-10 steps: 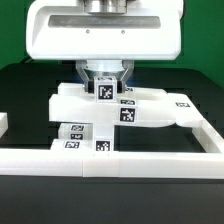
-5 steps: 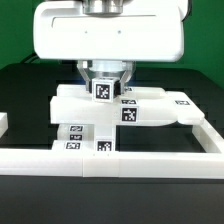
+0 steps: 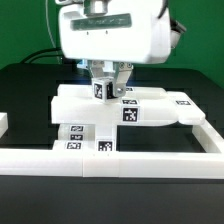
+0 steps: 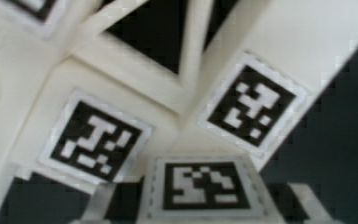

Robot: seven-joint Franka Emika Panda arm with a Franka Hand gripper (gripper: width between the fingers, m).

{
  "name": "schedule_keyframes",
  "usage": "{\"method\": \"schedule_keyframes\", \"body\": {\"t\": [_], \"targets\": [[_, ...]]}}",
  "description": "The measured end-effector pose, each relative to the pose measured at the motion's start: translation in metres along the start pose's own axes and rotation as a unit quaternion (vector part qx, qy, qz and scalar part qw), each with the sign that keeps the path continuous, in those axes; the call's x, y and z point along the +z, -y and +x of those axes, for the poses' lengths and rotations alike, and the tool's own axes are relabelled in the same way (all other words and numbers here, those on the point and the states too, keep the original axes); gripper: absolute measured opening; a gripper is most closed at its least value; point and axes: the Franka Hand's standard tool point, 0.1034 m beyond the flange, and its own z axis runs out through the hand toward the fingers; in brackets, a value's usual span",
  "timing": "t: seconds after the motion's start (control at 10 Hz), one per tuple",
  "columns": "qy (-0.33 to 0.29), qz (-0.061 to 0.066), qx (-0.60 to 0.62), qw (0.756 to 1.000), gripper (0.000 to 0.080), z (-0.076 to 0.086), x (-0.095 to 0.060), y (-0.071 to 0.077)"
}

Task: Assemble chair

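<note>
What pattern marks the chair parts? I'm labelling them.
Square black-and-white marker tags on the white chair parts, clearest in the wrist view.

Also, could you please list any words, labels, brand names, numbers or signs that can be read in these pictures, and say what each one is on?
No words, brand names or numbers can be read in either view.
The only markings are square black-and-white marker tags on the chair parts: coded patterns, not text.
One tag sits on the small cube between the fingers of the gripper; it carries no letters or digits.
The wrist view shows three tags close up, blurred, with no writing.
</note>
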Motion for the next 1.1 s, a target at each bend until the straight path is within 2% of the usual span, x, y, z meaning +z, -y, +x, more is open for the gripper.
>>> {"method": "schedule_keyframes", "body": {"t": [0.1, 0.2, 0.4, 0.5, 0.7, 0.8, 0.9, 1.1], "targets": [[0.0, 0.0, 0.003, 1.0, 0.0346, -0.0005, 0.0005, 0.0], [0.0, 0.0, -0.008, 1.0, 0.0346, -0.0005, 0.0006, -0.0001], [0.007, -0.005, -0.087, 0.996, 0.0611, -0.0015, -0.0019, -0.0013], [0.003, -0.01, -0.188, 0.982, 0.0638, -0.0014, -0.0018, -0.0009], [0.003, -0.01, -0.248, 0.969, 0.0648, -0.0007, -0.0016, -0.0011], [0.002, -0.013, -0.323, 0.946, 0.0648, -0.0003, -0.0019, -0.0017], [0.0, -0.019, -0.408, 0.913, 0.0648, 0.0002, -0.0029, -0.0023], [0.002, -0.022, -0.54, 0.842, 0.0648, 0.0038, -0.0038, -0.0045]]}}
